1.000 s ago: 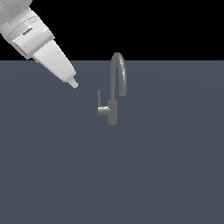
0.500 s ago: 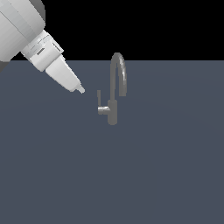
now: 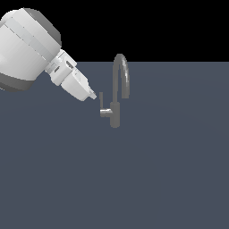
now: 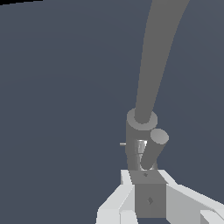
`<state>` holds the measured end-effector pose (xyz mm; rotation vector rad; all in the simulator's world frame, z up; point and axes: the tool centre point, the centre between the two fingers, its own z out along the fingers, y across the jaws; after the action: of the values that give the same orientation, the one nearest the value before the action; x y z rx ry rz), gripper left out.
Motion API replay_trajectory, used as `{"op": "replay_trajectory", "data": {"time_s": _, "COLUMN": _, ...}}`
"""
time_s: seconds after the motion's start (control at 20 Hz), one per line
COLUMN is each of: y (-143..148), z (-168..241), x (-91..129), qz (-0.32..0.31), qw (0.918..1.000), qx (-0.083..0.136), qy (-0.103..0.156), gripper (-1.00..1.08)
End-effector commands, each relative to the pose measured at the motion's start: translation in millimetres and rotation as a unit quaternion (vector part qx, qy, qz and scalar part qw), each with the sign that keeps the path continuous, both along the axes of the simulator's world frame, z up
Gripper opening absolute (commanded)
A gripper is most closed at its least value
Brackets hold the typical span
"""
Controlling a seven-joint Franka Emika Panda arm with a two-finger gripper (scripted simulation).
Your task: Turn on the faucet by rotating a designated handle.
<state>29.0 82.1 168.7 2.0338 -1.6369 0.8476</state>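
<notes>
1. At the tip of the white arm, the gripper [image 3: 91,95] hangs just beside the upright bar of the handle [image 3: 101,102], on the exterior view's left of it.
2. From the wrist view, the pale fingers [image 4: 114,202] spread to either side of a grey block that is part of the gripper's own fingertips; just beyond is the handle's round-ended bar. Whether the pads press on it I cannot tell, nor how wide the jaws stand.
3. Behind the handle stands the faucet [image 3: 117,96], near the middle of the scene: a short cylindrical base with a tall arched spout rising from it and curving over to the exterior view's right. The handle's stub juts from the base toward the exterior view's left, and its slim bar points upward.
4. All of this sits on a flat, dark blue-grey surface [image 3: 170,179], under a black background.
5. Progress, as I judge it: the approach is about finished, with the gripper at the lever. The turning itself looks not yet done, since the bar stands upright. What is left is to push or swing the lever around the base.
6. No brand, label or writing can be read anywhere.
</notes>
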Motion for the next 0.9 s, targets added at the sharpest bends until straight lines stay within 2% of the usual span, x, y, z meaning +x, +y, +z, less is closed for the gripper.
{"op": "replay_trajectory", "data": {"time_s": 0.0, "y": -6, "z": -5, "x": 10, "qz": -0.018, "qw": 0.9998, "qx": -0.006, "qy": -0.009, "gripper": -1.0}}
{"op": "replay_trajectory", "data": {"time_s": 0.4, "y": -21, "z": -11, "x": 31, "qz": -0.056, "qw": 0.9979, "qx": -0.02, "qy": -0.028, "gripper": -1.0}}
{"op": "replay_trajectory", "data": {"time_s": 0.85, "y": -24, "z": -11, "x": 35, "qz": -0.062, "qw": 0.9973, "qx": -0.022, "qy": -0.031, "gripper": -1.0}}
